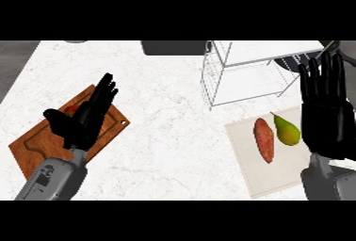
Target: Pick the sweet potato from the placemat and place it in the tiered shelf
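The long reddish-brown sweet potato (263, 140) lies on the pale rectangular placemat (278, 176) near the counter's right edge, just beside a green pear (286, 130). The white wire tiered shelf (245, 70) stands at the far edge. The right hand (327, 110) hovers flat with straight fingers; the left hand (87, 115), fingers straight, is over a wooden cutting board (38, 150).

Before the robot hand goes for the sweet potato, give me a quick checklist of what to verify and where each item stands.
1. Sweet potato on the placemat, uncovered: ok.
2. Pear close beside it, may get bumped: not ok.
3. Right robot hand open, holding nothing: ok.
4. Left robot hand open over the cutting board, out of the way: ok.
5. Wire shelf has free space on its tier: ok.
6. Shelf's upper tier contents: cannot tell.
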